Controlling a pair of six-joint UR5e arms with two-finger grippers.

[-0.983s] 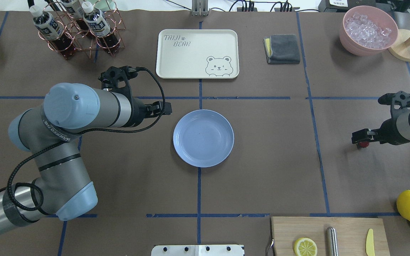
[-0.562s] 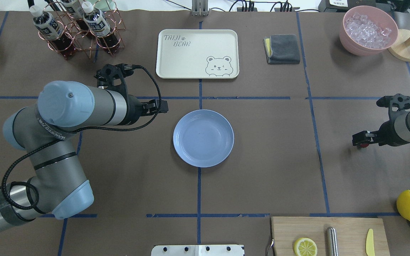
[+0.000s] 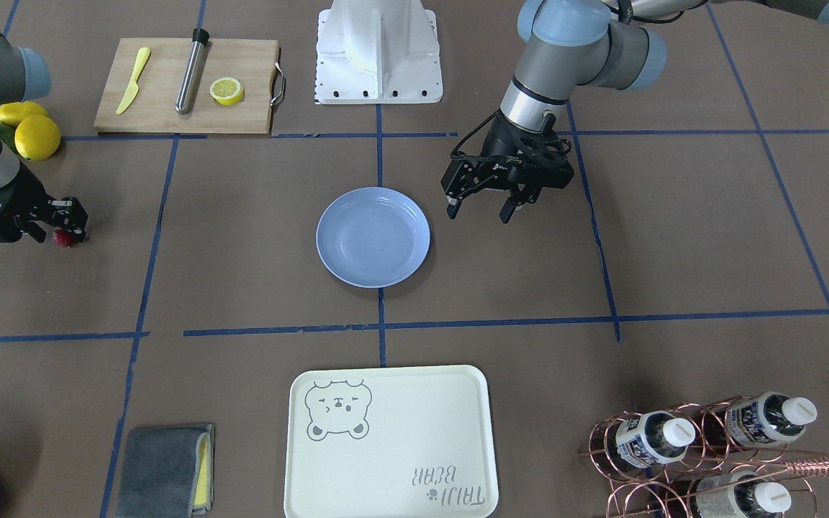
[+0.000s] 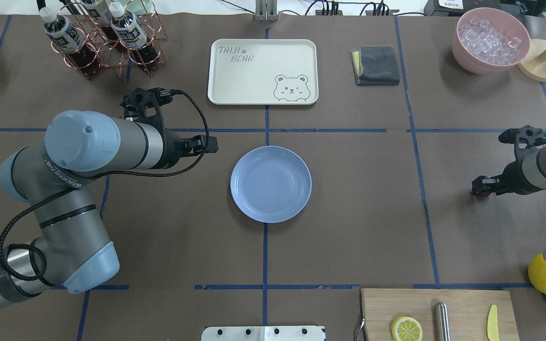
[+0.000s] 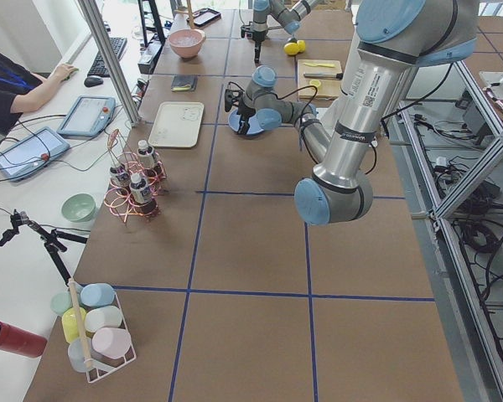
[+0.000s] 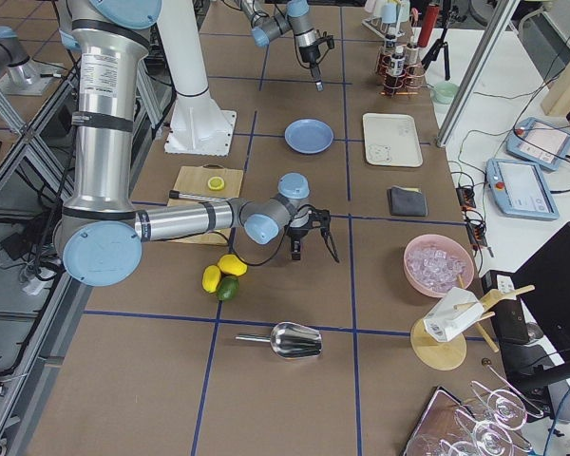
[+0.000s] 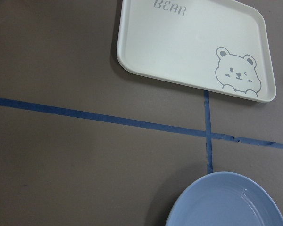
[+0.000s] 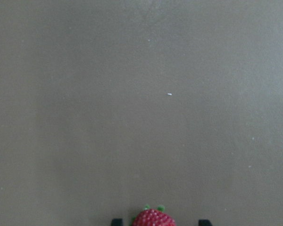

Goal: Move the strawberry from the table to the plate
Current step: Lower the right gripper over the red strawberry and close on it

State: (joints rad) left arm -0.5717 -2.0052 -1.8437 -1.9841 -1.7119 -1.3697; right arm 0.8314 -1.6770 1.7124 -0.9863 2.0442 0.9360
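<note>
The strawberry [image 3: 63,238] is a tiny red berry lying on the brown table [image 4: 358,213] far out on my right side. My right gripper [image 3: 63,232] is low over it and open, one finger on each side. In the right wrist view the strawberry [image 8: 153,219] shows between the two fingertips [image 8: 115,221] with a gap on both sides. From overhead, the right gripper [image 4: 480,186] hides most of the berry. The light blue plate [image 4: 270,183] is empty at the table's middle. My left gripper [image 4: 210,143] hangs open just left of the plate, holding nothing.
A cream bear tray [image 4: 263,71] lies beyond the plate. A grey cloth [image 4: 376,65] and a pink bowl of ice [image 4: 490,40] are at the far right, and a bottle rack [image 4: 107,42] at the far left. Near my right side are lemons [image 4: 545,274] and a cutting board [image 4: 439,312].
My left arm has drawn back to the left, away from the plate. My right gripper has settled slightly lower over the strawberry, covering more of it from above.
</note>
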